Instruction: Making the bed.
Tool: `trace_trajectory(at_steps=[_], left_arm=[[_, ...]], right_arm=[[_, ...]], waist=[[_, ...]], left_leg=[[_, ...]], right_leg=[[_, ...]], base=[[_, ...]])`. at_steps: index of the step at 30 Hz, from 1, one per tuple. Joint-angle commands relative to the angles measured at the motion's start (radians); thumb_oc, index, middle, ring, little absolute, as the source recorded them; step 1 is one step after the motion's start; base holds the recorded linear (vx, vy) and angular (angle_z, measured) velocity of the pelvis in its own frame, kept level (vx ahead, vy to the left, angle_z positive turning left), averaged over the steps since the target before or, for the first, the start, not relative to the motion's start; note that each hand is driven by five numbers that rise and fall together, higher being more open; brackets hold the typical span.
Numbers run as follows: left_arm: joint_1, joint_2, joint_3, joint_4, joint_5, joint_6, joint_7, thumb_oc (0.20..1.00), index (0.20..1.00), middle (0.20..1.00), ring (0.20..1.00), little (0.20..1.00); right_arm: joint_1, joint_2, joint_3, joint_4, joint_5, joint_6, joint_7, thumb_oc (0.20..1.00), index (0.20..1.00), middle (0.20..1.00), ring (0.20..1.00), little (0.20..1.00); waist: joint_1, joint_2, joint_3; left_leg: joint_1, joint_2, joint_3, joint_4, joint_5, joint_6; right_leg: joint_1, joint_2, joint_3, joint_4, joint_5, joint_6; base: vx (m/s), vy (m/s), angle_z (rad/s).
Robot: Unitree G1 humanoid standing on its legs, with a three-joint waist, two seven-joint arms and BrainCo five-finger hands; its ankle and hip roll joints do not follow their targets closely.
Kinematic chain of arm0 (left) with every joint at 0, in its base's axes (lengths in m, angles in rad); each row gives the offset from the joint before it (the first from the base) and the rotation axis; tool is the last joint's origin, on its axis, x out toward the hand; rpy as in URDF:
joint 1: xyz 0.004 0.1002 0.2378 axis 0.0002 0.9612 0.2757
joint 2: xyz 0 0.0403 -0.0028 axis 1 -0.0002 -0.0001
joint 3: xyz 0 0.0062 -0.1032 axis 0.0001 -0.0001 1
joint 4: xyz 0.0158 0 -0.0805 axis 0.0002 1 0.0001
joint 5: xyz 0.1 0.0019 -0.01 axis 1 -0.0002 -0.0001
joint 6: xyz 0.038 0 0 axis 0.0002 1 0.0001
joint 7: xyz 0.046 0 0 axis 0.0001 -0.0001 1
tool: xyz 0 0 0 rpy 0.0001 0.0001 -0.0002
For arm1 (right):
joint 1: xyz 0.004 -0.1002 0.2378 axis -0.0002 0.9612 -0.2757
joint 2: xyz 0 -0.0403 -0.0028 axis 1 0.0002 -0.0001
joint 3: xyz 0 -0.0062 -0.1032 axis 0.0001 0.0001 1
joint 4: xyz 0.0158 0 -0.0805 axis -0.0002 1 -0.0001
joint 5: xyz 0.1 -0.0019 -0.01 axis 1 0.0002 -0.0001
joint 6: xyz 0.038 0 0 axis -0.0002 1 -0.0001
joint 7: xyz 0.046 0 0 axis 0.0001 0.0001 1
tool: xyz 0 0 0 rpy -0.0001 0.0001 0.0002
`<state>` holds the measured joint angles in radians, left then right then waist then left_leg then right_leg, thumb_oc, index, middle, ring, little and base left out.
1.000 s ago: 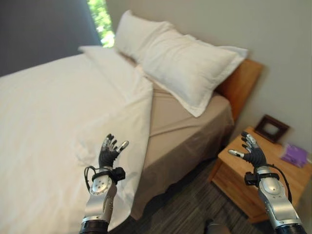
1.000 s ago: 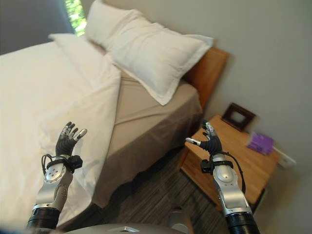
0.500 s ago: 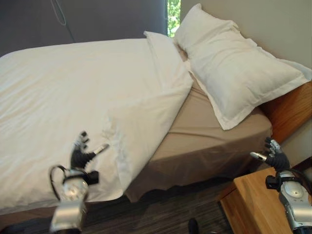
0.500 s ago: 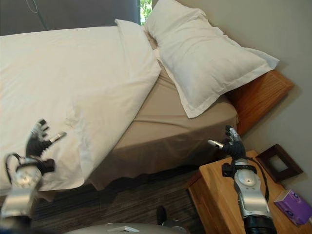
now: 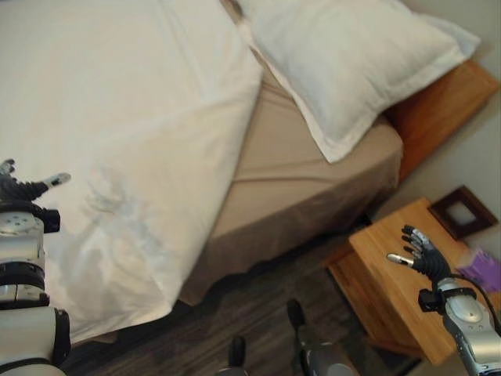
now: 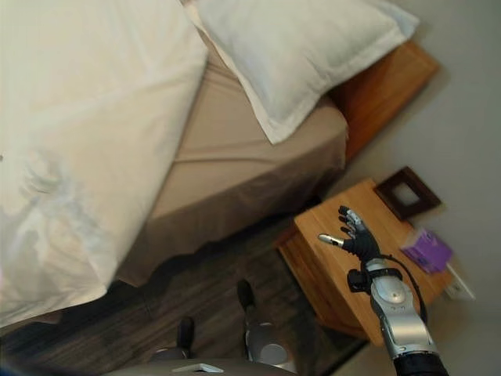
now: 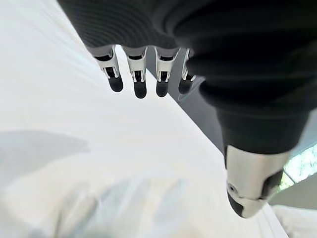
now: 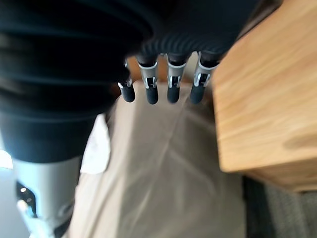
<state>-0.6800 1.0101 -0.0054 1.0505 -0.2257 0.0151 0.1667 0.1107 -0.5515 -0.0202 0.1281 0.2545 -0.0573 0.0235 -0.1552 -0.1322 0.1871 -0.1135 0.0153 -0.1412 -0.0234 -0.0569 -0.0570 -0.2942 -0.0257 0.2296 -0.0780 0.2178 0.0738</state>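
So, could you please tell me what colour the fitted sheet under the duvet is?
The fitted sheet is plain beige-tan, clearest in the left eye view.

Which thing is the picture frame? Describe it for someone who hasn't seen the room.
Find the wooden nightstand on the floor beside the bed's headboard. On its top, at the corner toward the wall, lies the picture frame: small, square and dark brown, unlike the purple packet beside it.

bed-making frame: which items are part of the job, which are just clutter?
Job:
white duvet, pulled back off the head end
tan sheet, left bare there
pillow by the wooden headboard
left hand, open over the duvet
right hand, open, holding nothing

Lying about:
nightstand
dark picture frame on it
purple packet on it
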Motion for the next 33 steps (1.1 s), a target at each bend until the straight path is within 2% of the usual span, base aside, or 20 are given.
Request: trace_trajectory(at_steps=[1,7,12,13,14,17,20,21,24,26,29,32,33], left_arm=[[-0.079,0.011,-0.026,0.004,-0.042,-0.030,0.010,1.000,1.000,1.000,1.000,1.000],[-0.179,-0.045,-0.052,0.060,-0.096,-0.029,0.037,1.000,1.000,1.000,1.000,1.000],[-0.241,-0.093,-0.118,0.111,-0.047,0.002,0.020,1.000,1.000,1.000,1.000,1.000],[-0.248,-0.099,-0.129,0.112,-0.033,0.008,0.016,0.576,0.576,0.576,0.576,0.576],[-0.261,-0.127,-0.156,0.075,-0.012,0.007,0.021,0.200,0.200,0.200,0.200,0.200],[-0.269,-0.136,-0.197,0.004,0.009,-0.004,0.023,0.200,0.200,0.200,0.200,0.200],[-0.296,-0.138,-0.292,-0.192,0.070,-0.017,0.035,0.200,0.200,0.200,0.200,0.200],[-0.304,-0.146,-0.350,-0.364,0.058,-0.047,0.017,0.200,0.200,0.200,0.200,0.200],[-0.309,-0.170,-0.383,-0.470,0.043,-0.067,0.009,0.200,0.200,0.200,0.200,0.200],[-0.324,-0.229,-0.429,-0.559,0.061,-0.075,0.018,0.200,0.200,0.200,0.200,0.200],[-0.329,-0.339,-0.511,-0.683,0.067,-0.071,-0.019,0.200,0.200,0.200,0.200,0.200],[-0.294,-0.413,-0.573,-0.752,0.062,-0.058,-0.078,0.200,0.200,0.200,0.200,0.200],[-0.293,-0.413,-0.573,-0.753,0.063,-0.057,-0.079,0.200,0.200,0.200,0.200,0.200]], right_arm=[[-0.064,-0.070,-0.032,-0.018,0.027,-0.064,-0.033,1.000,1.000,1.000,1.000,1.000],[-0.091,-0.048,0.028,-0.029,0.014,-0.070,-0.050,1.000,1.000,1.000,1.000,1.000],[-0.112,-0.046,0.076,-0.043,-0.014,-0.068,-0.060,1.000,1.000,1.000,1.000,1.000],[-0.110,-0.041,0.076,-0.044,-0.017,-0.066,-0.062,1.000,1.000,1.000,1.000,1.000],[-0.104,-0.028,0.079,-0.041,-0.019,-0.063,-0.065,1.000,1.000,1.000,1.000,1.000],[-0.104,-0.026,0.078,-0.035,-0.021,-0.066,-0.067,1.000,1.000,1.000,1.000,1.000],[-0.108,-0.029,0.074,-0.023,-0.018,-0.071,-0.065,1.000,1.000,1.000,1.000,1.000],[-0.106,-0.023,0.067,-0.014,-0.010,-0.070,-0.060,1.000,1.000,1.000,1.000,1.000],[-0.106,-0.014,0.066,0.000,-0.010,-0.068,-0.060,1.000,1.000,1.000,1.000,1.000],[-0.110,-0.010,0.072,0.013,-0.012,-0.066,-0.063,1.000,1.000,1.000,1.000,1.000],[-0.107,0.002,0.073,0.006,-0.013,-0.056,-0.072,1.000,1.000,1.000,1.000,1.000],[-0.106,0.010,0.072,-0.001,-0.021,-0.044,-0.083,1.000,1.000,1.000,1.000,1.000],[-0.105,0.010,0.071,-0.001,-0.021,-0.043,-0.084,1.000,1.000,1.000,1.000,1.000]], waist=[[0.000,0.034,0.019],[-0.035,-0.005,0.053],[-0.056,-0.032,0.075],[-0.055,-0.035,0.078],[-0.056,-0.035,0.079],[-0.053,-0.030,0.078],[-0.043,-0.014,0.084],[-0.035,0.010,0.090],[-0.032,0.023,0.090],[-0.030,0.038,0.095],[-0.032,0.054,0.105],[-0.036,0.062,0.115],[-0.036,0.062,0.115]], left_leg=[[-0.031,0.002,-0.024,-0.064,0.149,0.006],[-0.108,0.015,0.002,-0.064,0.163,-0.012],[-0.136,0.022,0.018,-0.064,0.165,-0.020],[-0.135,0.023,0.022,-0.064,0.164,-0.022],[-0.129,0.021,0.029,-0.064,0.159,-0.021],[-0.122,0.019,0.033,-0.064,0.154,-0.020],[-0.105,0.014,0.034,-0.064,0.147,-0.017],[-0.093,0.008,0.029,-0.064,0.140,-0.015],[-0.095,0.001,0.023,-0.064,0.144,-0.013],[-0.090,-0.005,0.017,-0.064,0.143,-0.011],[-0.083,-0.012,0.012,-0.064,0.142,-0.008],[-0.080,-0.018,0.010,-0.064,0.141,-0.005],[-0.079,-0.018,0.010,-0.064,0.141,-0.005]], right_leg=[[0.036,0.064,-0.017,0.081,-0.072,0.024],[-0.040,0.071,0.000,0.070,-0.041,0.026],[-0.067,0.076,0.014,0.052,-0.019,0.034],[-0.067,0.076,0.016,0.049,-0.016,0.035],[-0.062,0.075,0.020,0.040,-0.014,0.038],[-0.055,0.073,0.021,0.035,-0.016,0.039],[-0.036,0.067,0.021,0.030,-0.022,0.040],[-0.021,0.059,0.012,0.028,-0.031,0.039],[-0.019,0.052,0.006,0.028,-0.033,0.040],[-0.009,0.047,0.002,0.028,-0.036,0.041],[0.000,0.043,-0.002,0.028,-0.037,0.043],[0.008,0.041,-0.002,0.025,-0.032,0.045],[0.009,0.041,-0.002,0.024,-0.032,0.045]], base=[[-0.08,0.018,-0.19],[-0.06,-0.011,-0.12],[-0.02,-0.011,-0.11],[0.03,0.005,-0.06],[0.00,0.000,0.00],[0.03,0.002,-0.02],[0.03,0.015,-0.01],[0.02,0.026,0.04],[0.00,0.000,0.00],[0.00,0.009,0.02],[0.00,0.000,0.00],[-0.01,-0.006,0.04],[-0.01,0.000,0.05]])
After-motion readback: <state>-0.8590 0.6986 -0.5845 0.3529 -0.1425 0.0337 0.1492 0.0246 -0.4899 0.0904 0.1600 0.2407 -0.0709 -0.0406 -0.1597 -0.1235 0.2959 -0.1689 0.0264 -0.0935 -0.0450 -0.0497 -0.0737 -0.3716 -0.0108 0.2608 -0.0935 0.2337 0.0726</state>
